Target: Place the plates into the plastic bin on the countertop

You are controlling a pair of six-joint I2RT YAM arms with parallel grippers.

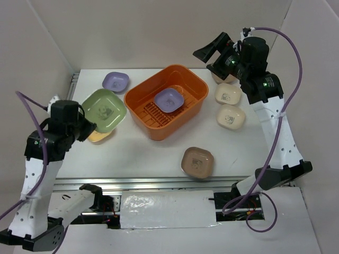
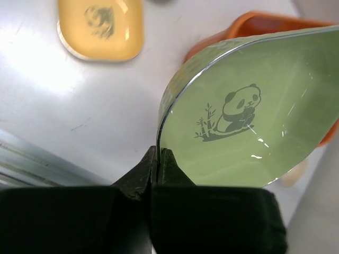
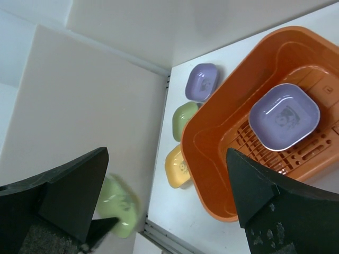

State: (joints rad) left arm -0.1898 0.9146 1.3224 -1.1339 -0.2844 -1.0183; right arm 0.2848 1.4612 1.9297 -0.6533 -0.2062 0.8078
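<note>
Left hand [image 2: 158,159] is pinching the green panda plate [image 2: 243,121] by its rim, just beside the orange bin [image 1: 159,129]; right hand [image 3: 166,153] is hanging wide open, gripping nothing.

Purple plate [image 1: 169,99] lies in plastic bin [image 1: 164,129]; bin's near-left corner is free.

No legible text, number or brand found. Sole clear printed mark: a panda-with-bamboo emblem on the green plate [image 2: 249,132]. The yellow plate [image 2: 100,26] bears a blurred, unreadable mark.
</note>
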